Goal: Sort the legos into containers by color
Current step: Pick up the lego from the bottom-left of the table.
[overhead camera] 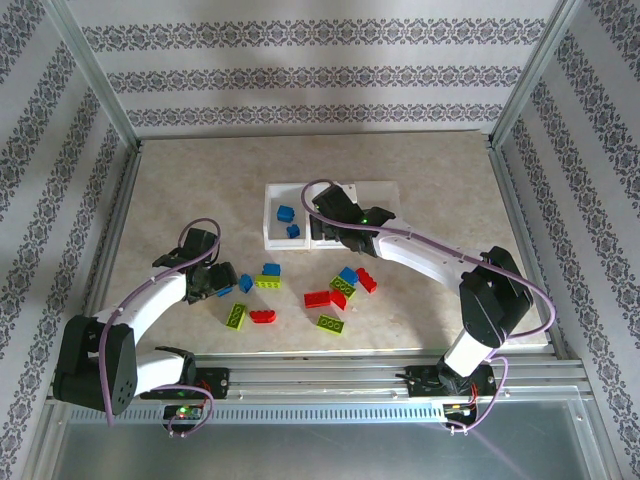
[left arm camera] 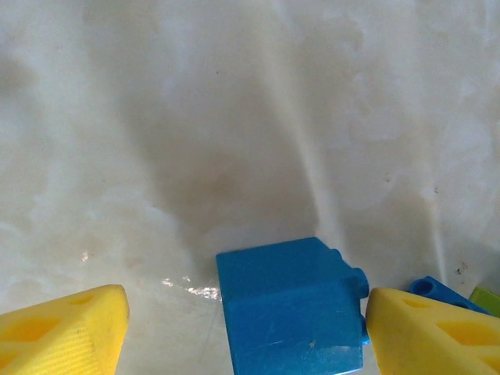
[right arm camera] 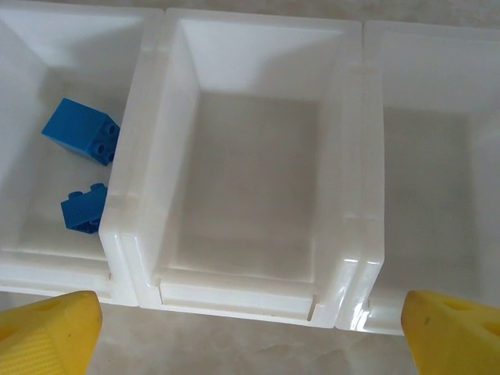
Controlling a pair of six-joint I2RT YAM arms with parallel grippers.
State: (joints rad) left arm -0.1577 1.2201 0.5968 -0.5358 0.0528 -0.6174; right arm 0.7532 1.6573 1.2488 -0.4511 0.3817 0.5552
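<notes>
Three bins: they are joined into one white tray [overhead camera: 300, 186] at the far middle of the table [overhead camera: 180, 180].
Left bin [right arm camera: 31, 262]: two blue bricks lie in it, one [right arm camera: 80, 131] toward the far side, the other [right arm camera: 82, 209] nearer, against the wall shared with the middle bin.
Middle bin [right arm camera: 234, 293]: its white floor shows bare from wall to wall.
Right bin [right arm camera: 437, 55]: the part of the floor that is seen is bare white.
Right gripper [right arm camera: 250, 312]: released; it hangs over the front edge of the middle bin, its yellow fingers [right arm camera: 47, 336] wide apart.
Left gripper [left arm camera: 246, 320]: released, low over the table; a blue brick [left arm camera: 289, 305] sits between the left fingers [left arm camera: 62, 332], just beside the right one and clearly apart from the left one.
Loose bricks [overhead camera: 317, 298]: blue, red and lime ones lie scattered on the table in front of the tray, between the two arms.
Hidden: in the top view the right arm [overhead camera: 420, 255] covers the middle bin and a part of the right bin.
Cut off: the right bin runs out of the right wrist view; the lower edge of the left wrist view cuts the blue brick.
Hard to make out: a second blue piece [left arm camera: 433, 287] and a lime sliver [left arm camera: 486, 298] show beside the right finger; I cannot tell their shapes.
</notes>
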